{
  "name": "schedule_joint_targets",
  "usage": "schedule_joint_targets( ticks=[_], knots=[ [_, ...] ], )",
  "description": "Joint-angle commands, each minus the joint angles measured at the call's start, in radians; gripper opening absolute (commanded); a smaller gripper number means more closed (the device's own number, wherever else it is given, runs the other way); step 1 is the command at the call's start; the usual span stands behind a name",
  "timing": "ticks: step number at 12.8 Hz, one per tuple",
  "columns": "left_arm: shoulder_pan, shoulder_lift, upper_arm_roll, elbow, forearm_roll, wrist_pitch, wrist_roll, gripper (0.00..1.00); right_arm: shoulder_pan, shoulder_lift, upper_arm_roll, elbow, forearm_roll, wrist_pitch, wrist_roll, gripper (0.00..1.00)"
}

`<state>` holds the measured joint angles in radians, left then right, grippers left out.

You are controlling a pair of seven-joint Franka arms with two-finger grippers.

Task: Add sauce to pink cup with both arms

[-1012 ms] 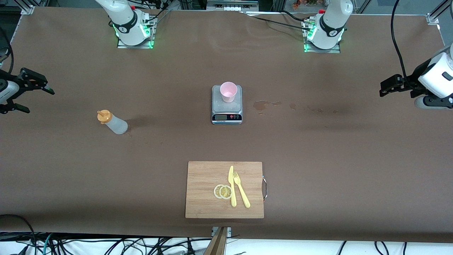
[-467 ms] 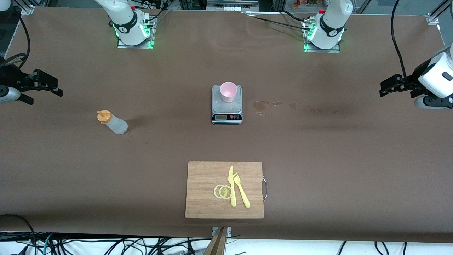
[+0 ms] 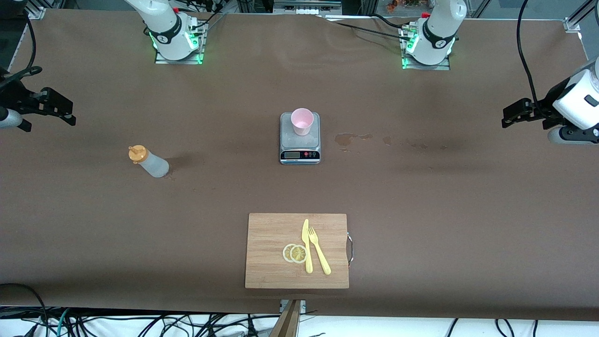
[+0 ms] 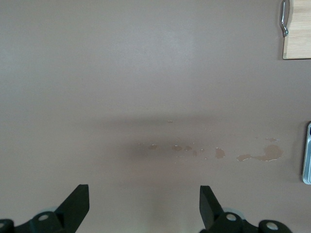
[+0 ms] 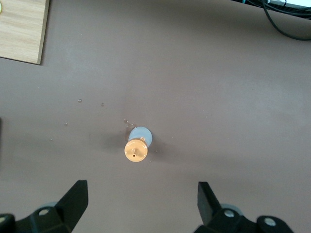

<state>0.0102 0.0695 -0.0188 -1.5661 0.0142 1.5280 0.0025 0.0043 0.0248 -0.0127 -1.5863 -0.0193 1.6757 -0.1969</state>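
The right gripper point(image 5: 141, 204) hung wide open and empty, the sauce point(image 5: 136, 146) upright on the table ahead of its jaws. Probably light, soft-walled and slippery, it wanted a mid-body pinch. The left gripper point(image 4: 144, 206) waited, spread and empty; the pink cup point(image 3: 302, 121) sat on the scale point(image 3: 300, 149).

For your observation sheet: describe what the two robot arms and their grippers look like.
Both arms are white, rounded and jointed, on bases lit green. The left gripper and right gripper are black with two flat fingers. Black cables trail from each arm.
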Motion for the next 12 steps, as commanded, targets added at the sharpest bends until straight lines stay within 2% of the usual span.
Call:
schedule_joint_targets(
  ticks=[1,7,12],
  knots=[
    [-0.003,0.006,-0.001,0.02,-0.003,-0.019,-0.007,1.0,0.002,-0.011,0.002,0.002,-0.007,-0.008,0.021,1.0],
    [-0.003,0.006,-0.001,0.02,-0.003,-0.019,-0.009,1.0,0.002,-0.009,-0.003,0.002,0.087,-0.022,0.049,1.0],
    [-0.004,0.006,-0.001,0.02,-0.003,-0.019,-0.007,1.0,0.002,-0.008,0.0,0.002,0.072,-0.071,0.128,1.0]
  ],
)
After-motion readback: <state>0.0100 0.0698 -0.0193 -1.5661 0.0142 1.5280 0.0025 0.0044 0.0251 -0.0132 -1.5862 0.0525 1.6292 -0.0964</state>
